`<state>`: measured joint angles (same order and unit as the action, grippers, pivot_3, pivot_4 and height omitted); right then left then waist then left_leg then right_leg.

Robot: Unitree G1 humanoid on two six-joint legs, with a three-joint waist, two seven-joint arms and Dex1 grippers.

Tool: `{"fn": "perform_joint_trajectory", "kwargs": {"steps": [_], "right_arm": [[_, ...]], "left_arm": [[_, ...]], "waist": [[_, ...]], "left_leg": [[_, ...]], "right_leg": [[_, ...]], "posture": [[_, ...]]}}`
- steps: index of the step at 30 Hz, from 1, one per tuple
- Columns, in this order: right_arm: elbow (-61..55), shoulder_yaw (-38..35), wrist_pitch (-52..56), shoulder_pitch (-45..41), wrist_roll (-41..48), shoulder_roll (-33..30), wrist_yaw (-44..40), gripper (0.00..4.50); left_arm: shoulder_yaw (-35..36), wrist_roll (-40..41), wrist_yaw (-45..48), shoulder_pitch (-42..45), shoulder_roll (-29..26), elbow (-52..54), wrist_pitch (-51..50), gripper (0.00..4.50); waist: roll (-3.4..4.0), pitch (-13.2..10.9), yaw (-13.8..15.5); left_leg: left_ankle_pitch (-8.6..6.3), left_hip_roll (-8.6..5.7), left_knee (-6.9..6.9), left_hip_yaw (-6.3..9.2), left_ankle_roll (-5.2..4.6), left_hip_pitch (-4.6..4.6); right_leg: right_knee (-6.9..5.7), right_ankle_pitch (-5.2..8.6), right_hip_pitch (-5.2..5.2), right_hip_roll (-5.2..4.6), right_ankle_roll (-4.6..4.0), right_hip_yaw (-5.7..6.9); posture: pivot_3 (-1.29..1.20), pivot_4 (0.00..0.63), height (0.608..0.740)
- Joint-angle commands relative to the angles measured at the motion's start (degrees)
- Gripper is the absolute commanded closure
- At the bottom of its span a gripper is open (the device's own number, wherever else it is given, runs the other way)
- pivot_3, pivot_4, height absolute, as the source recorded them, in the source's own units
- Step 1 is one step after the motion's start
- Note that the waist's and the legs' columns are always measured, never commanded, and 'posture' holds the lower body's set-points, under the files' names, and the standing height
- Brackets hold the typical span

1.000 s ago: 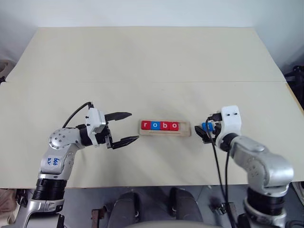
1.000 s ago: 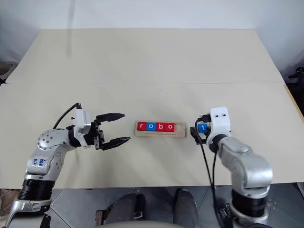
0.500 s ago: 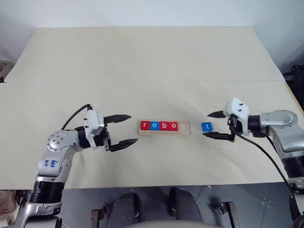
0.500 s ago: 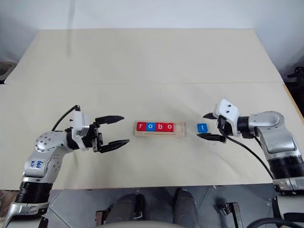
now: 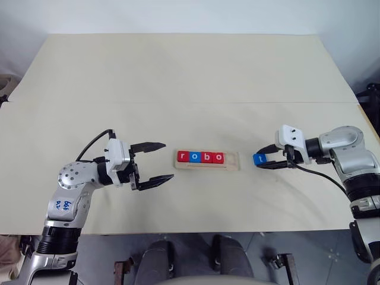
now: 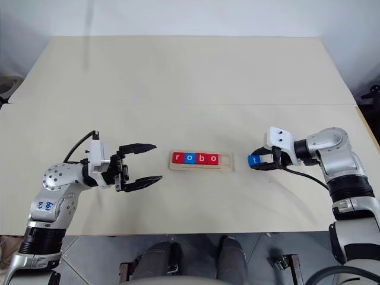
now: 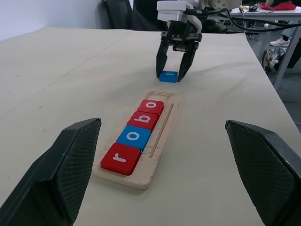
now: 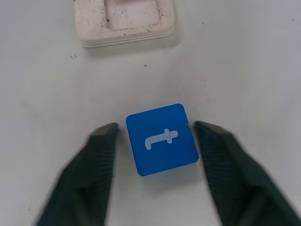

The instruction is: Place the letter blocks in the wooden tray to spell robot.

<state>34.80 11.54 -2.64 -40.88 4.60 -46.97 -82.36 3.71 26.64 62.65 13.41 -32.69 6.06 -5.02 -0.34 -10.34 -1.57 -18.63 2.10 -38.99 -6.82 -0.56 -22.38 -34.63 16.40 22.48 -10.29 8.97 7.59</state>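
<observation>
While our right gripper (image 8: 155, 176) straddles the blue t (image 8: 162, 139) at centre frame, fingers near but not clamped, our left gripper (image 5: 155, 161) waits open beside the tray (image 5: 233, 161).

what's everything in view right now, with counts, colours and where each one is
square letter blocks in the tray: four, red r, blue o, red b, red o, in a row filling the slot from the robot's left, last space at the right end free
blue square t block: one, flat on the table just right of the tray, between the right gripper's fingers
pale wooden tray: one, long and narrow, mid-table between the two arms
beige table: one, a seam running across it
left gripper: black fingers open, holding nothing, left of the tray, pointing toward it
right gripper: black fingers either side of the t block with small gaps, not yet clamped
</observation>
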Motion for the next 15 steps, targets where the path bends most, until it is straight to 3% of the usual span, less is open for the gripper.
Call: {"fn": "perform_joint_trajectory", "kwargs": {"steps": [1, 8, 15], "right_arm": [[-0.7, -0.7, 1.3, -1.0, 0.1, 0.7, -0.4, 3.04], [-15.5, -0.1, 18.6, -4.4, 2.8, 4.6, 1.2, 3.04], [-18.1, 3.1, 20.6, -5.1, 0.2, 7.1, 3.7, 3.04]], "left_arm": [[0.8, 0.3, -0.5, -0.1, -0.5, 2.2, 0.7, 0.00], [1.3, -0.1, -1.9, -0.1, -0.5, 1.9, 1.1, 0.00], [0.9, 0.0, -3.4, -0.8, -0.3, 3.1, 0.5, 0.00]], "waist": [[0.00, 0.0, 0.0], [0.04, 0.0, -0.1], [0.03, 0.0, 0.5]], "left_leg": [[0.00, 0.00, -0.01, 0.00, 0.00, 0.00], [0.01, 0.05, -0.02, 0.00, 0.04, 0.00], [0.01, -0.01, -0.07, 0.04, 0.03, -0.05]], "right_leg": [[-0.02, 0.00, 0.00, 0.00, 0.00, 0.00], [-0.16, 0.01, 0.10, 0.01, -0.03, -0.03], [-0.13, 0.01, 0.07, -0.03, -0.02, 0.00]], "posture": [[0.00, 0.150, 0.740], [0.00, 0.150, 0.740], [0.00, 0.150, 0.740]]}}
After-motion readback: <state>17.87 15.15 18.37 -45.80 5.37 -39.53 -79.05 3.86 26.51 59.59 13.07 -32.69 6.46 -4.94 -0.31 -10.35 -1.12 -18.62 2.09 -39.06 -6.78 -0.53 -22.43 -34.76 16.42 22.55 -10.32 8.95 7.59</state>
